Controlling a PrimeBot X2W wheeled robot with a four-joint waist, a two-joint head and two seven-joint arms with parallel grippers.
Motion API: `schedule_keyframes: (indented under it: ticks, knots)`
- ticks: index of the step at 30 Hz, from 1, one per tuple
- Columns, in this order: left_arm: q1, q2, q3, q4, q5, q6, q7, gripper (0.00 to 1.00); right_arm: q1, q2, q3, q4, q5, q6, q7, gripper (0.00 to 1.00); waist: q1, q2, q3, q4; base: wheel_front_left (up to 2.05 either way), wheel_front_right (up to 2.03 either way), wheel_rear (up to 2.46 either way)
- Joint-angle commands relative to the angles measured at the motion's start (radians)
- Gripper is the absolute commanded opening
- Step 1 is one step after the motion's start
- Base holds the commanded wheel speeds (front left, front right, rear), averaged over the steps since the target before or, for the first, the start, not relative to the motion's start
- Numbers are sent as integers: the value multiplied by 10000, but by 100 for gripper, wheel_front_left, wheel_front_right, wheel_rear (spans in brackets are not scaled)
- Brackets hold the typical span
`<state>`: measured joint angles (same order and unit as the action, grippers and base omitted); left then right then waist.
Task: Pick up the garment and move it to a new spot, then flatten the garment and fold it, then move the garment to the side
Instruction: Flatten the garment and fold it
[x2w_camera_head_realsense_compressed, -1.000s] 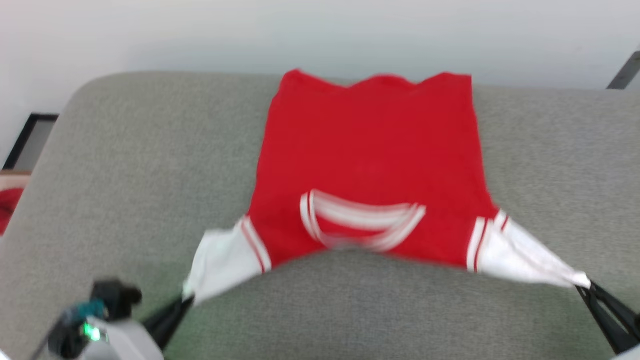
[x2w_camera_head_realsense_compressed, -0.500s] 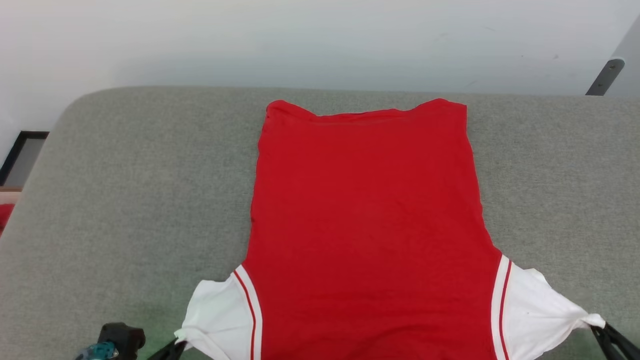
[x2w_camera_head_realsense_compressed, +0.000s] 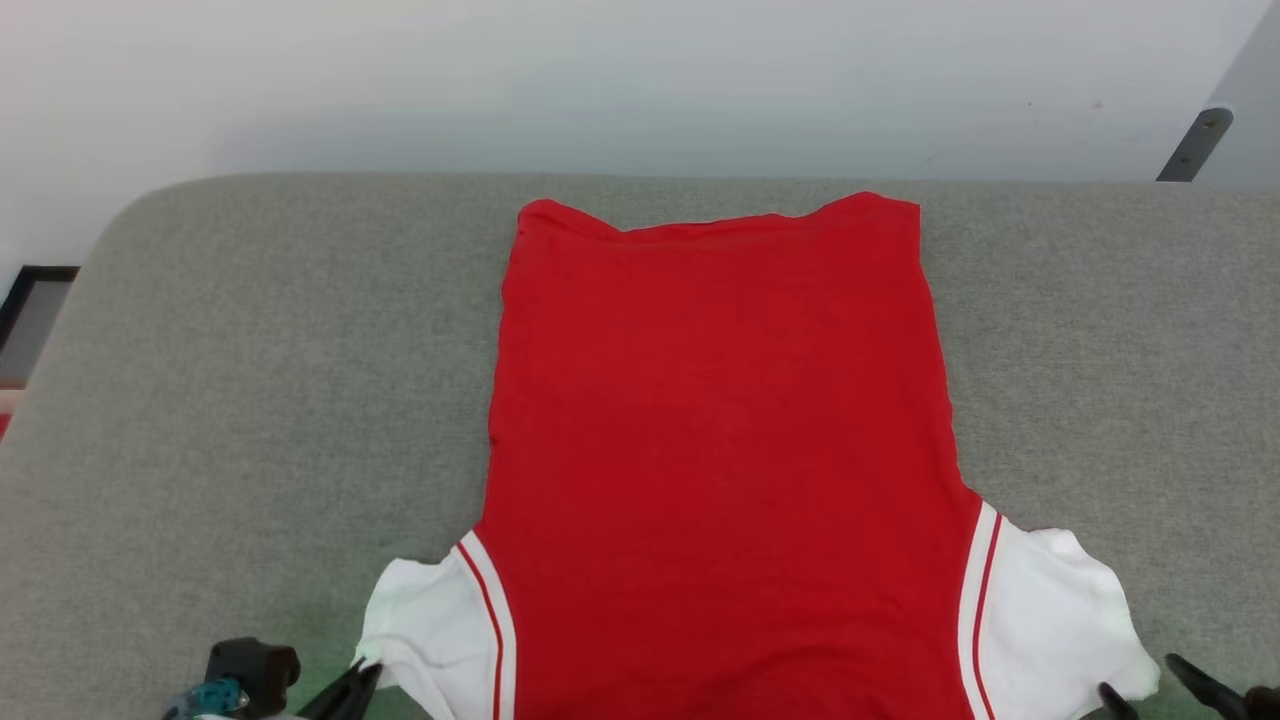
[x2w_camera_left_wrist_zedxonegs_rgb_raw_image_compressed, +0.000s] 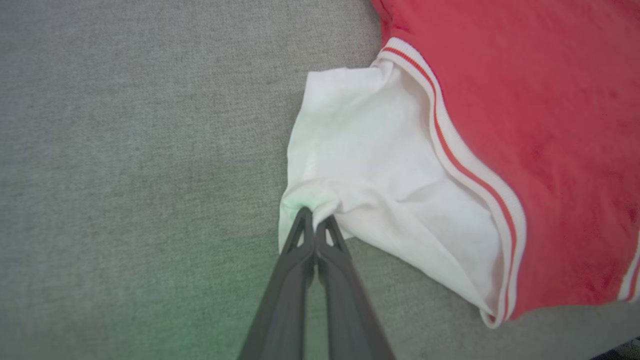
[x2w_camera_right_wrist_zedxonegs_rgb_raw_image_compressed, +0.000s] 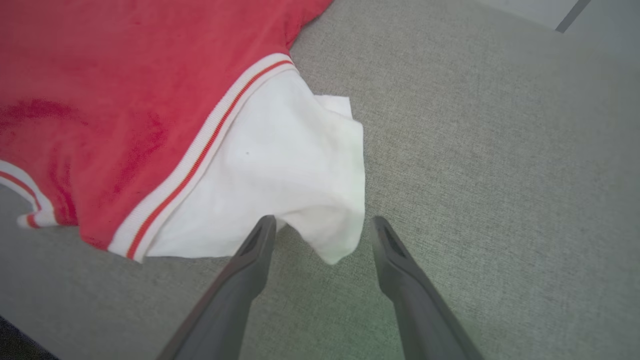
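Note:
The garment (x2w_camera_head_realsense_compressed: 720, 440), a red jersey with white sleeves and striped trim, lies spread flat on the grey cushion (x2w_camera_head_realsense_compressed: 250, 380), plain side up, hem toward the wall. My left gripper (x2w_camera_left_wrist_zedxonegs_rgb_raw_image_compressed: 315, 216) is shut on the bunched tip of one white sleeve (x2w_camera_left_wrist_zedxonegs_rgb_raw_image_compressed: 380, 165); it also shows at the head view's lower left as the left gripper (x2w_camera_head_realsense_compressed: 362, 672). My right gripper (x2w_camera_right_wrist_zedxonegs_rgb_raw_image_compressed: 322, 225) is open, its fingers either side of the loose tip of the other sleeve (x2w_camera_right_wrist_zedxonegs_rgb_raw_image_compressed: 280, 180), which lies slack on the cushion. In the head view the right gripper (x2w_camera_head_realsense_compressed: 1140, 675) sits beside that sleeve (x2w_camera_head_realsense_compressed: 1060, 610).
The grey cushion (x2w_camera_right_wrist_zedxonegs_rgb_raw_image_compressed: 500, 150) has bare room left and right of the jersey. A white wall (x2w_camera_head_realsense_compressed: 640, 80) rises behind it, with a dark metal bracket (x2w_camera_head_realsense_compressed: 1190, 145) at the upper right and a dark frame (x2w_camera_head_realsense_compressed: 25, 310) past the cushion's left edge.
The jersey has settled flat on the cushion after being held stretched by both sleeves. My right gripper has opened and let go of its sleeve, which now lies slack. The left grip holds.

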<state>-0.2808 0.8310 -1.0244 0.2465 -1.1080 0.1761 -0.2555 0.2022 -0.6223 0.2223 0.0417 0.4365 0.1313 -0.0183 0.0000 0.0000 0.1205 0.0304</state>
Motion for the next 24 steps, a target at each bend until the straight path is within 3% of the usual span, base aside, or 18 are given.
schedule_keyframes:
  ticks: [1,7,13,17,24]
  knots:
    - [120,-26,36,-28,18,53,-30,0,93,-42,15,-184,249,-10,126,100,0,0,-5,-6,0,0,0]
    - [203,-183,169,-264,-53,272,-55,0,-35,26,-756,-1524,2078,-10,1731,100,0,0,-64,80,0,0,0]
    - [-83,-414,158,-532,119,472,37,0,-1568,671,-1997,-2078,2145,-10,3338,100,0,0,53,522,0,0,0]
    - [-461,-672,53,-608,324,479,161,0,-3526,1239,-2284,-1303,1513,-5,4438,100,0,0,333,998,0,0,0]
    - [-1487,-1489,-327,-239,867,-34,510,0,-7114,1655,-2608,1775,608,-8,5288,100,0,0,1134,2198,0,0,0]
